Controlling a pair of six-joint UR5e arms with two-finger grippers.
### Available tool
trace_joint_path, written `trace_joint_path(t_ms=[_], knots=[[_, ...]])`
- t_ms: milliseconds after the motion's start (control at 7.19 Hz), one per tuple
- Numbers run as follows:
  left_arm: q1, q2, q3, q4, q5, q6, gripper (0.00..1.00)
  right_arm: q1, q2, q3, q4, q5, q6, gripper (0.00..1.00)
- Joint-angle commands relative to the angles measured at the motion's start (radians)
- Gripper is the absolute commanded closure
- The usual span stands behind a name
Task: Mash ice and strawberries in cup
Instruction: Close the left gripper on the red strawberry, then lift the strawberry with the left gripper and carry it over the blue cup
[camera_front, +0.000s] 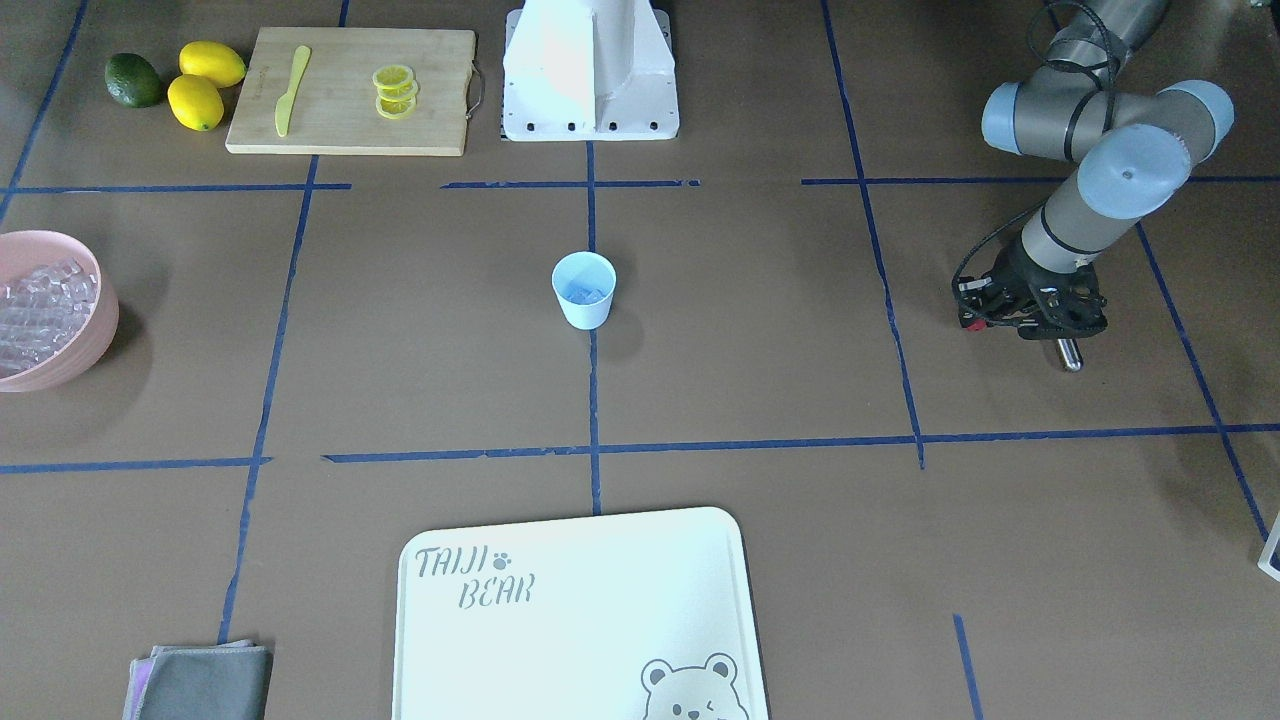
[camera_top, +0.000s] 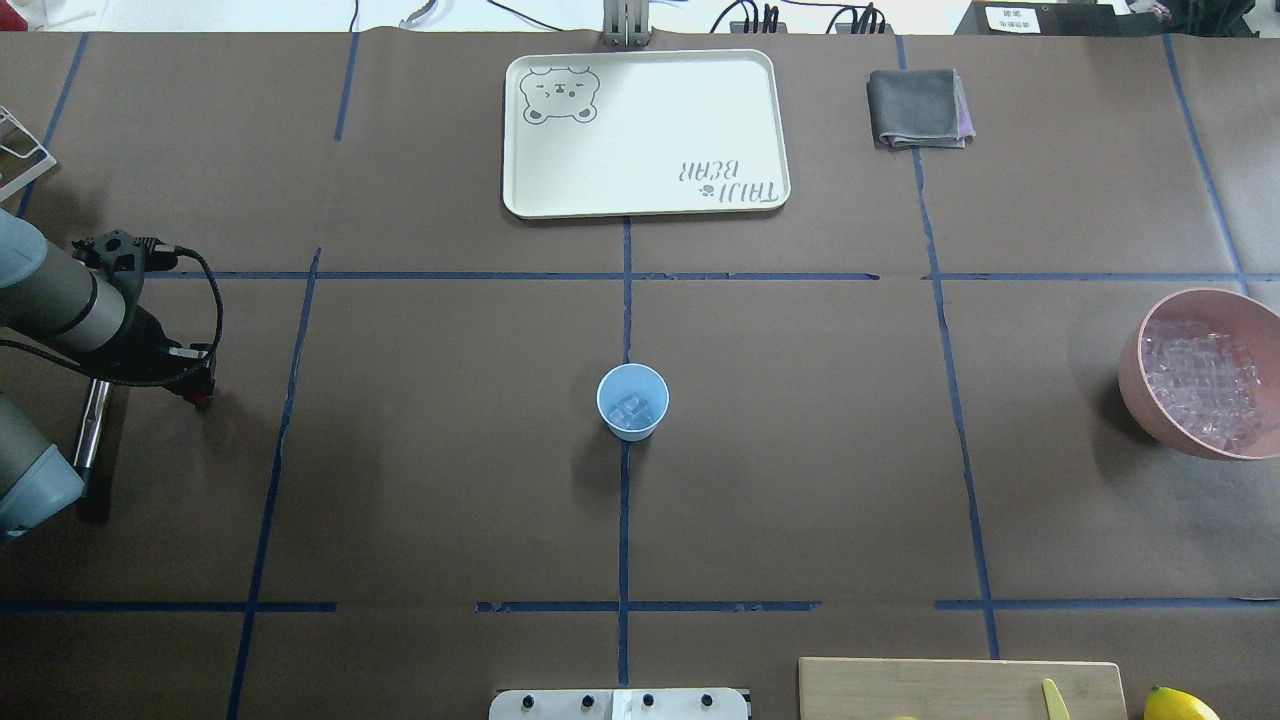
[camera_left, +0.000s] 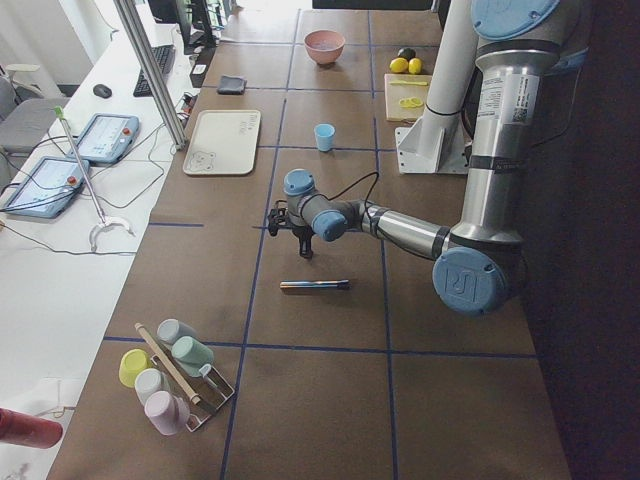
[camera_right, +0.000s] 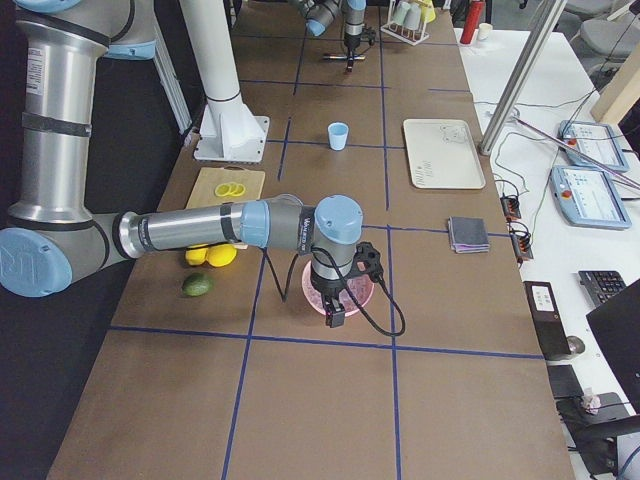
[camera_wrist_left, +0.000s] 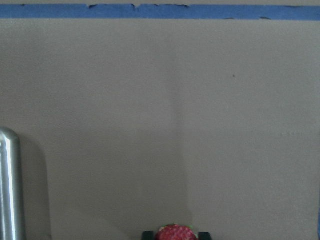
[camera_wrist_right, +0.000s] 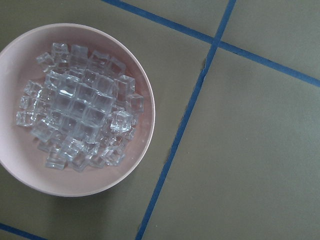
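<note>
Brown papered surface (camera_top: 420, 480), blue tape grid.

- Left arm (camera_top: 60, 300) reaches low over the surface's left end. Right arm (camera_right: 200, 228) stretches out over the right end.
- White tray (camera_top: 640, 130) with a bear print, at the far edge across from the robot.
- Wooden board (camera_front: 440, 90) on the robot's right, near its base. It carries a yellow knife (camera_front: 291, 90) and lemon slices (camera_front: 394, 92). Two lemons (camera_front: 212, 64) and a dark green fruit (camera_front: 133, 80) lie just beside it.
- Pink bowl (camera_wrist_right: 75, 186) at the right end, heaped with ice (camera_wrist_right: 80, 105).
- Right fingers (camera_right: 333, 312) hang high up beside the bowl. Cannot tell whether they are apart or closed; the wrist view shows only the bowl.
- Grey cloth (camera_top: 918, 108), folded, right of the tray.
- Cup (camera_top: 633, 385), pale blue, upright at the surface's centre on a tape line, well apart from both arms. A few clear cubes (camera_top: 632, 412) sit inside.
- Metal rod (camera_top: 90, 425) lies flat on the surface, just beside the left fingers (camera_front: 1030, 312).
- Left fingers closed on the berry (camera_wrist_left: 174, 233). The wrist view shows a black tip on each side of it, low over bare paper.
- Berry red and bumpy, far from the cup.
</note>
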Motion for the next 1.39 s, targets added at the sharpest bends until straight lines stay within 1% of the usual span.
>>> trace_joint_path(t_ms=[0,139,417,696,835,974,1113,1252], knots=[[-0.002,-0.001,-0.039,0.007,-0.003,0.0,1.0,0.0,0.0,0.0,0.0,0.0,0.0,0.01],[-0.003,-0.007,-0.086,0.057,-0.013,0.0,1.0,0.0,0.0,0.0,0.0,0.0,0.002,0.01],[-0.012,-0.123,-0.199,0.291,-0.007,-0.002,1.0,0.002,0.0,0.0,0.0,0.0,0.002,0.01],[-0.009,-0.335,-0.218,0.538,-0.007,-0.017,1.0,0.012,0.0,0.0,0.0,0.0,0.002,0.01],[-0.002,-0.399,-0.202,0.572,-0.004,-0.078,1.0,0.015,-0.002,-0.002,0.0,0.0,0.002,0.01],[0.058,-0.444,-0.186,0.571,-0.001,-0.189,1.0,0.015,-0.002,-0.002,0.0,0.0,0.002,0.01],[0.07,-0.557,-0.121,0.571,0.014,-0.289,1.0,0.015,-0.002,-0.003,0.0,0.0,0.002,0.01],[0.136,-0.696,0.001,0.565,0.067,-0.415,1.0,0.015,-0.002,-0.002,-0.002,0.0,0.005,0.01]])
